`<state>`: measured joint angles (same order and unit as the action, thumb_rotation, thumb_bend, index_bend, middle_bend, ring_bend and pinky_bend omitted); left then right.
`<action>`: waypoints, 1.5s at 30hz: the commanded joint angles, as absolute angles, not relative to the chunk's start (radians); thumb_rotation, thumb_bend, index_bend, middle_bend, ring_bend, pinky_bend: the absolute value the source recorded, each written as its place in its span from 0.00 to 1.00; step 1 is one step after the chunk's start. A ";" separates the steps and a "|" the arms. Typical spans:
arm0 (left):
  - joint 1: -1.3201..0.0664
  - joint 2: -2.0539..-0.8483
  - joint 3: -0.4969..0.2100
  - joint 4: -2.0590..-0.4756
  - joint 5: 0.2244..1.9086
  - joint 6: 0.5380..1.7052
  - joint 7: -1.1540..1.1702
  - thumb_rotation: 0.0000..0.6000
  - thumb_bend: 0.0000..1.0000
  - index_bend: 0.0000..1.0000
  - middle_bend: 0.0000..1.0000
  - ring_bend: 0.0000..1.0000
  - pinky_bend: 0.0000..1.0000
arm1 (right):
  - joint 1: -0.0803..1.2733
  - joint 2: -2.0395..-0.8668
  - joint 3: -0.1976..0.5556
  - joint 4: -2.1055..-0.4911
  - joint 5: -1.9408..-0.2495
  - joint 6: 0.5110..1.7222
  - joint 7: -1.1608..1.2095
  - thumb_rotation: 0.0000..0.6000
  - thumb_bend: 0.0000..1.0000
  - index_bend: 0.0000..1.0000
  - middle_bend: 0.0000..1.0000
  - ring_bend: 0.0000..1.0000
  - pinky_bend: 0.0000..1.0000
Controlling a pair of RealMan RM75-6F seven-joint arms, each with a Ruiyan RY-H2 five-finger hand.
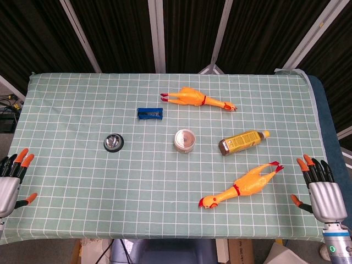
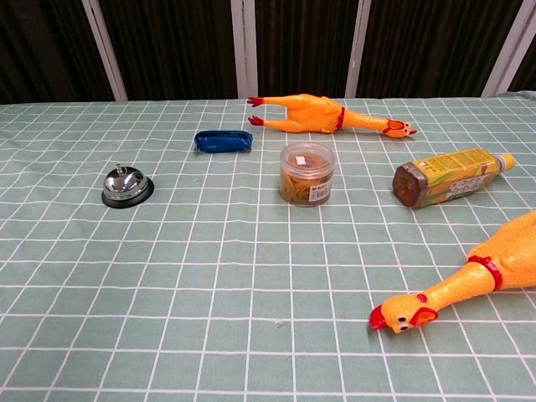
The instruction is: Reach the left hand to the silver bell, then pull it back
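Observation:
The silver bell [image 1: 113, 143] on its black base stands on the left half of the checked cloth; the chest view shows the silver bell [image 2: 126, 185] at mid-left. My left hand [image 1: 11, 179] hovers at the table's near-left corner, fingers spread, holding nothing, well to the left of and nearer than the bell. Over at the near-right edge my right hand [image 1: 322, 190] is likewise open and empty. Neither hand appears in the chest view.
A blue stapler [image 1: 150, 113] lies behind the bell. A clear tub of rubber bands [image 1: 185, 141] stands mid-table, a lying bottle [image 1: 242, 142] to its right. One rubber chicken [image 1: 198, 99] lies at the back, another [image 1: 242, 186] at the front right.

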<state>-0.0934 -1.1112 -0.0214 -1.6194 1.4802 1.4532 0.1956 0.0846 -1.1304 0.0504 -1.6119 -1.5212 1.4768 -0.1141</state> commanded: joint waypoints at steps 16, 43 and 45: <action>-0.101 -1.109 -0.015 -1.625 1.483 1.435 0.201 1.00 0.00 0.00 0.00 0.00 0.00 | 0.086 -1.115 0.045 -1.633 -1.504 1.451 -0.119 1.00 0.25 0.00 0.00 0.00 0.00; -0.367 -1.190 -0.153 -1.707 1.348 1.131 0.433 1.00 0.55 0.00 0.00 0.00 0.00 | 0.096 -1.098 0.042 -1.672 -1.464 1.397 -0.077 1.00 0.25 0.00 0.00 0.00 0.00; -0.409 -1.218 -0.178 -1.704 1.294 1.086 0.483 1.00 0.55 0.00 0.00 0.00 0.00 | 0.098 -1.097 0.043 -1.673 -1.461 1.392 -0.075 1.00 0.25 0.00 0.00 0.00 0.00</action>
